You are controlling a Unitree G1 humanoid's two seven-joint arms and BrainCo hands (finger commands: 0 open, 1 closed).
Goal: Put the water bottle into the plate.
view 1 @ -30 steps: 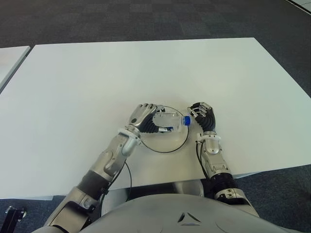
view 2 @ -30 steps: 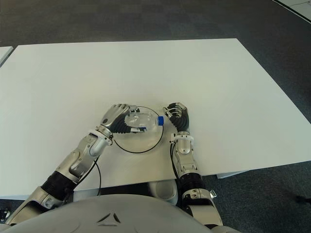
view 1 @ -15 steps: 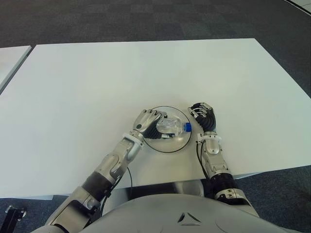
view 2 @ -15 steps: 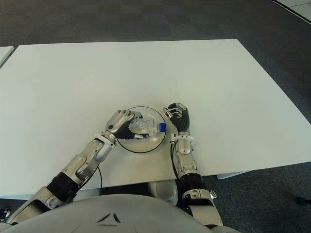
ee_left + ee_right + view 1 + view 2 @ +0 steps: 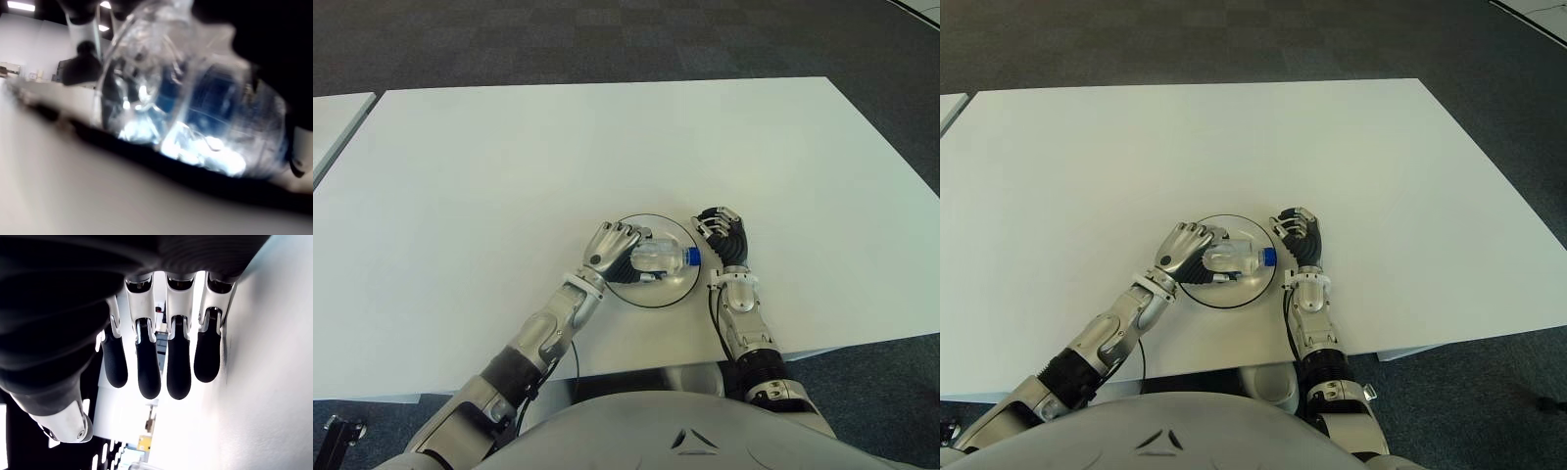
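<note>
A clear water bottle [image 5: 658,258] with a blue cap [image 5: 692,258] lies on its side in the round, dark-rimmed plate [image 5: 651,292] near the table's front edge. My left hand [image 5: 612,247] is at the plate's left side, its fingers wrapped over the bottle's body. In the left wrist view the bottle [image 5: 195,112] fills the picture and sits against the plate's dark rim [image 5: 146,159]. My right hand [image 5: 722,235] shows just right of the plate, its fingers [image 5: 146,367] loosely curved and holding nothing.
The white table [image 5: 607,147] stretches far and to both sides of the plate. Its front edge [image 5: 822,348] runs close behind my wrists. A second white table's corner [image 5: 333,113] shows at the far left, with dark carpet beyond.
My left hand has brought the bottle down from just above the plate until it lies in it, then shifted only slightly. The right hand has not moved.
</note>
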